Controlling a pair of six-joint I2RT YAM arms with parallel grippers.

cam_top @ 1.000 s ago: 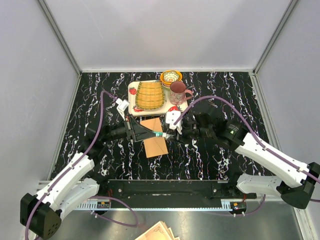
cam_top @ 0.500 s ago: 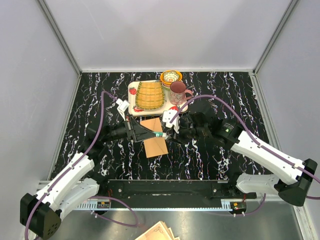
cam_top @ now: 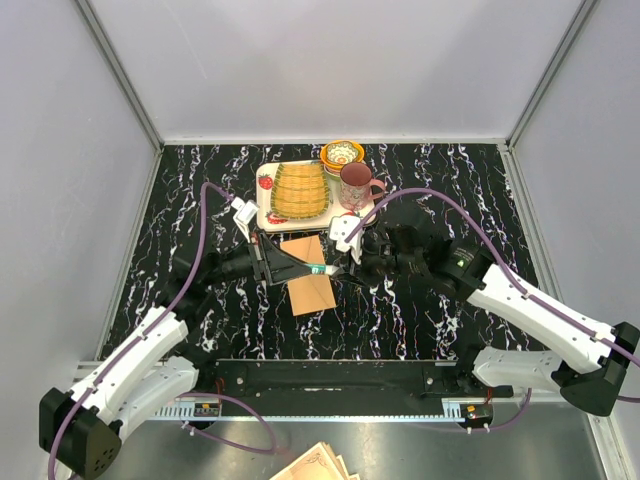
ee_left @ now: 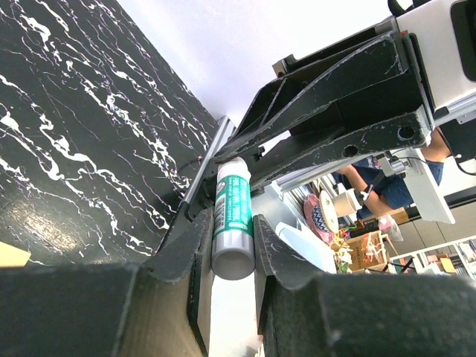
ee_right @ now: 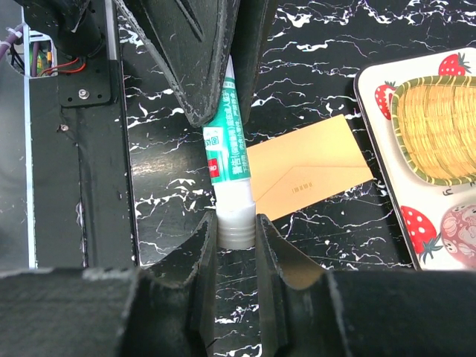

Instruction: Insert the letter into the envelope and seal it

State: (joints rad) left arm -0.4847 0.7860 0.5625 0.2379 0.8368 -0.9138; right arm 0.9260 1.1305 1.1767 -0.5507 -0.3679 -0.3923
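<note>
The orange-tan envelope lies flat on the black marble table, its triangular flap folded down; it also shows in the right wrist view. The letter is not in view. My left gripper is shut on the body of a green-and-white glue stick, held level above the envelope. My right gripper faces it, and its jaws are closed on the stick's white cap. The two grippers meet tip to tip. In the right wrist view the left gripper's fingers grip the tube.
A strawberry-print tray with a woven basket and a maroon mug stands just behind the envelope, with a patterned bowl beyond. An ornate-edged paper stack lies off the table's near edge.
The right wrist has shifted slightly left and then back. The glue stick stays held between both grippers, and the envelope has not moved.
</note>
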